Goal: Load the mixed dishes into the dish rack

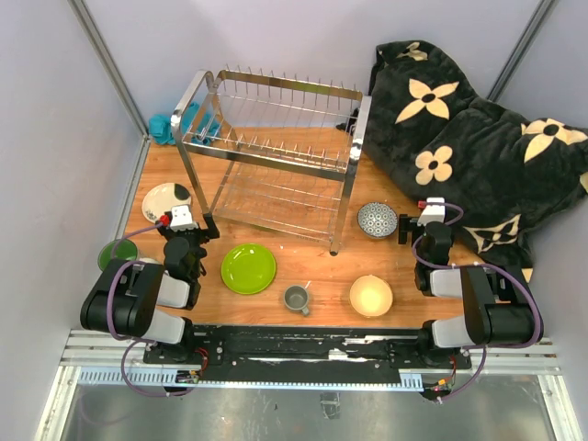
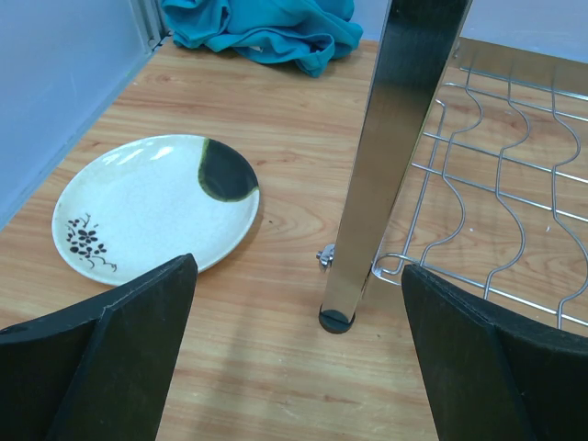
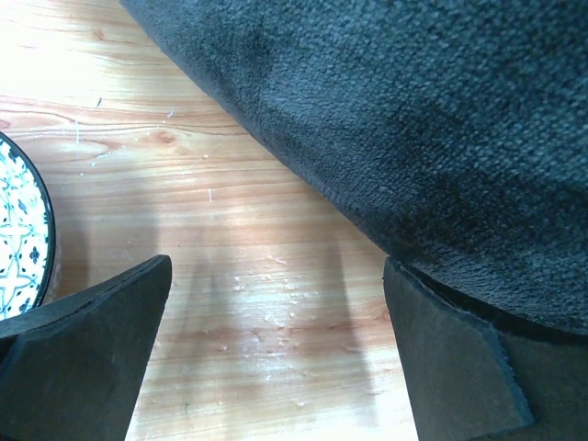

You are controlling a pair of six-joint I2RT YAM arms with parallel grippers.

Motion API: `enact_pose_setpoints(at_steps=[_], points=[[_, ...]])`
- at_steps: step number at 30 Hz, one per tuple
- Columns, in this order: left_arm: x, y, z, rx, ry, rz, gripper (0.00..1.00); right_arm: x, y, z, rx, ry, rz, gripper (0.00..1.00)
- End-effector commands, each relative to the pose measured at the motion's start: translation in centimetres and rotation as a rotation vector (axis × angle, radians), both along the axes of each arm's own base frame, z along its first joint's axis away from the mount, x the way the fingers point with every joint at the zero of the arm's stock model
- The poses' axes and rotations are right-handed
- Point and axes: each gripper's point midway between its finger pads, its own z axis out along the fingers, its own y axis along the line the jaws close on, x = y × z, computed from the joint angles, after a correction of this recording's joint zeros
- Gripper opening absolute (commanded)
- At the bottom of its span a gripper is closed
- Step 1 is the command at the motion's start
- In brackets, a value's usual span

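The chrome dish rack [image 1: 276, 156] stands at the middle back with nothing in it. On the wood around it lie a cream plate with a black patch [image 1: 166, 198], a lime-green plate [image 1: 248, 268], a small grey mug [image 1: 296, 298], a cream-yellow bowl [image 1: 370, 296] and a blue-patterned bowl [image 1: 378, 220]. A round green-inside mug [image 1: 118, 254] shows partly behind the left arm. My left gripper [image 2: 299, 276] is open and low over the table, with a rack leg [image 2: 395, 138] ahead and the cream plate [image 2: 147, 207] to its left. My right gripper [image 3: 277, 266] is open over bare wood, the blue bowl [image 3: 18, 230] at its left.
A black flowered blanket [image 1: 478, 138] is heaped at the back right and reaches close to the right gripper's outer finger [image 3: 459, 358]. A teal cloth [image 1: 170, 124] lies behind the rack's left corner. Grey walls close in the left side and the back.
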Motion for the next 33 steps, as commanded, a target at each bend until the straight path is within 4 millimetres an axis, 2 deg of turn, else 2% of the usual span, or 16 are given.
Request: enact_pose_setpoints(at_steps=[1,12,15,19,24,28,33], points=[[0.3,0.5,0.9,0.006,-0.033,0.018,1.0,0.9,0.7,1.1,-0.009,-0.029,0.046,0.98],[0.3,0.4,0.9,0.006,-0.03,0.017,1.0,1.0,0.7,1.2,-0.007,-0.031,0.05,0.98],[0.3,0.6,1.4,0.007,-0.046,0.025,1.0,1.0,0.5,2.7,-0.016,-0.07,0.038,0.99],[0.8,0.6,2.1,0.007,-0.007,0.03,1.0,-0.6,0.3,4.3,0.043,-0.048,-0.011,0.98],[0.6,0.2,4.7,-0.009,-0.029,0.009,1.0,-1.8,1.9,6.7,0.146,-0.069,0.029,0.99],[0.6,-0.7,7.2,-0.087,-0.029,-0.026,1.0,-1.7,3.5,8.8,0.199,-0.043,0.093,0.95],[0.2,-0.9,8.4,-0.19,0.052,-0.009,1.0,-2.3,6.6,11.5,0.241,-0.026,0.189,0.91]])
